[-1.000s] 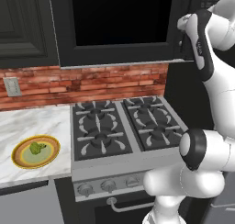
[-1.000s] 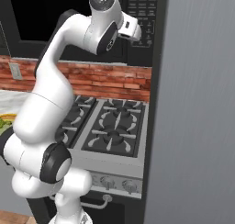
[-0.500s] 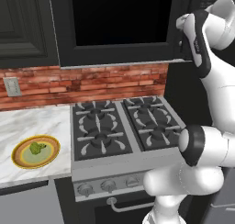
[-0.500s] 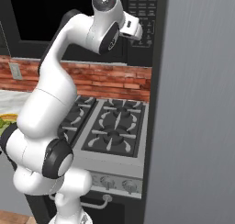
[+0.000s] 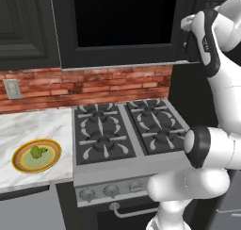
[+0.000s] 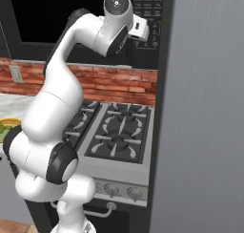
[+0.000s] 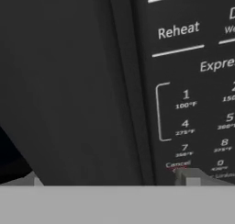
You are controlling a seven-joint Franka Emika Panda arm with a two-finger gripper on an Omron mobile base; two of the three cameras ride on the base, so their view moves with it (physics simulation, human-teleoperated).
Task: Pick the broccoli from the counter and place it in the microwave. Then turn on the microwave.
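Note:
The broccoli [image 5: 37,152] lies on a yellow plate [image 5: 19,164] on the white marble counter [image 5: 33,125], far left of the arm. Above the stove hangs the black microwave [image 5: 122,17], its dark glass door closed. My gripper [image 5: 187,30] is raised to the microwave's right side, far from the broccoli. In the right base view the gripper [image 6: 147,32] points at the button panel [image 6: 148,7]. The hand view shows the gripper [image 7: 112,180] very close to the seam between door [image 7: 69,81] and button panel [image 7: 193,103]. Its tips stand wide apart with nothing between them.
A black gas stovetop [image 5: 127,132] with several burners lies below the microwave, with knobs along its front. A brick backsplash [image 5: 94,85] runs behind it. A dark panelled cabinet [image 5: 23,26] hangs at the upper left. A tall grey panel [image 6: 205,108] stands close on the right.
The hand has crept slightly closer to the microwave's right side. The broccoli and plate have not moved.

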